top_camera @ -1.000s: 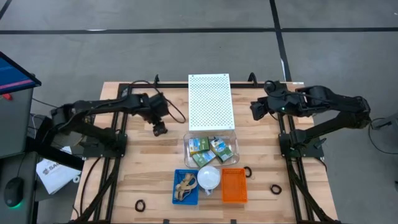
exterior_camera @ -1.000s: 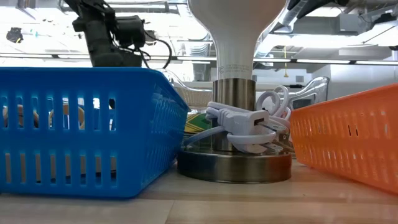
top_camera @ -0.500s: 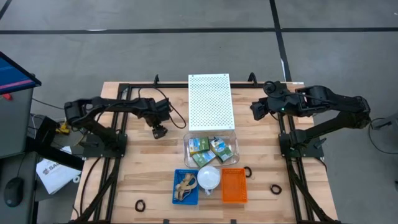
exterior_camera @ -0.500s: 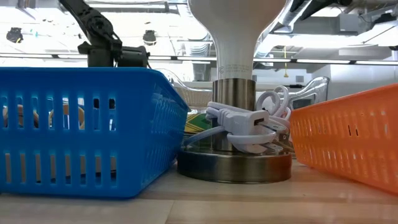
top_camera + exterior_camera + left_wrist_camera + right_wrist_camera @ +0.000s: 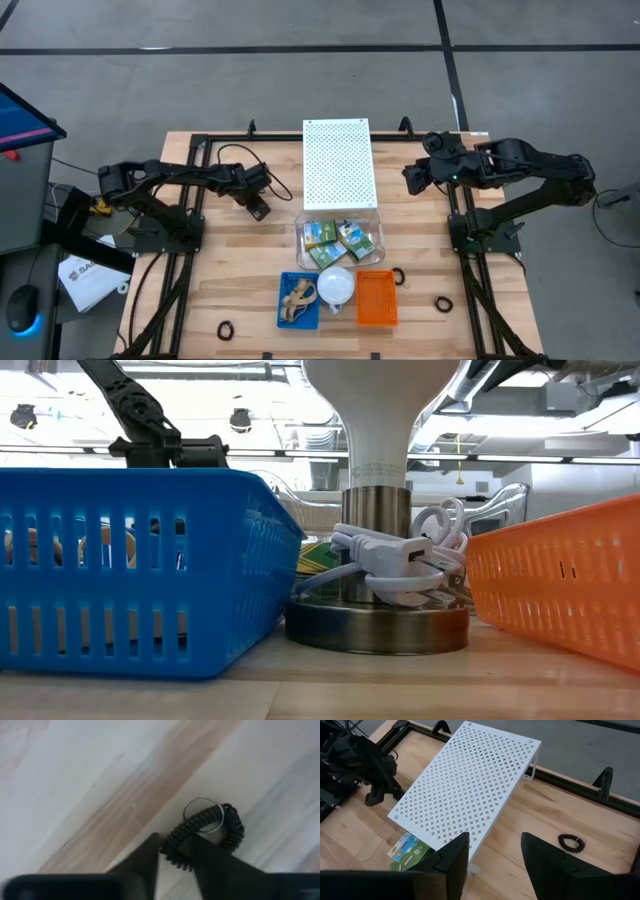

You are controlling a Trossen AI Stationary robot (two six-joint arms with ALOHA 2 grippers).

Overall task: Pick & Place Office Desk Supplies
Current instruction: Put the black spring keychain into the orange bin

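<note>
Black coiled loop point(image 5: 207, 832) between left pincer point(image 5: 175, 857) fingers, grasp unclear; right pincer point(image 5: 495, 851) released; no legible writing.

Left gripper point(image 5: 259, 210): low over bare wooden table point(image 5: 230, 280)
Right gripper point(image 5: 411, 178): hovering beside white perforated metal shelf point(image 5: 338, 164)

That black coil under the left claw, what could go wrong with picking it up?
The left gripper has its fingers astride only one edge of the springy coil, so the coil might squirm out or flip away as they close. Its metal ring lies loose on the table and could snag.
</note>
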